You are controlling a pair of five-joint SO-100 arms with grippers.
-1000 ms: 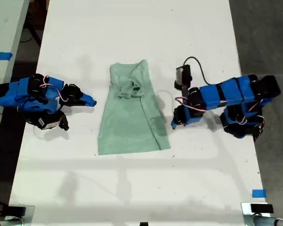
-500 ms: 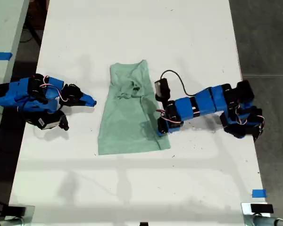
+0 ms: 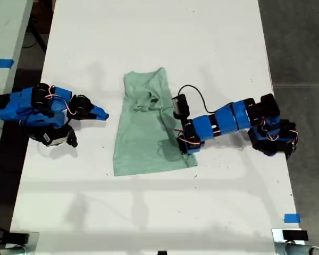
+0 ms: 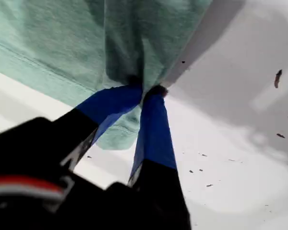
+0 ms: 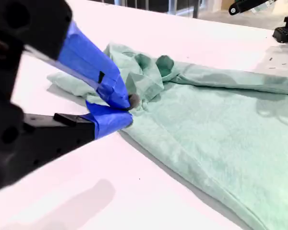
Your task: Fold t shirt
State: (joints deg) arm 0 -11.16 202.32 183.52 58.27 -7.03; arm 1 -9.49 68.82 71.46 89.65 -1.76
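Observation:
The pale mint-green t shirt (image 3: 143,127) lies flat on the white table (image 3: 149,32), its bunched neck end toward the far side. My first gripper (image 3: 183,149) reaches in from the exterior view's right. It is at the shirt's near corner on that side. In the first wrist view the first gripper (image 4: 145,91) is shut on a pinched fold of the t shirt (image 4: 62,33) near its hem. My second gripper (image 3: 103,115) rests on the table at the exterior view's left, apart from the cloth. The second gripper (image 5: 128,106) is shut and empty, pointing toward the wrinkled neck of the t shirt (image 5: 216,124).
A second table with blue tape (image 3: 1,63) stands at the exterior view's left edge. A blue tape mark (image 3: 291,218) sits near the table's front corner at the exterior view's right. Dark floor lies beyond the table on the exterior view's right.
My first arm has swung toward the exterior view's left onto the shirt's near hem corner and shut on it; the hem there has bunched slightly. The second arm has not moved.

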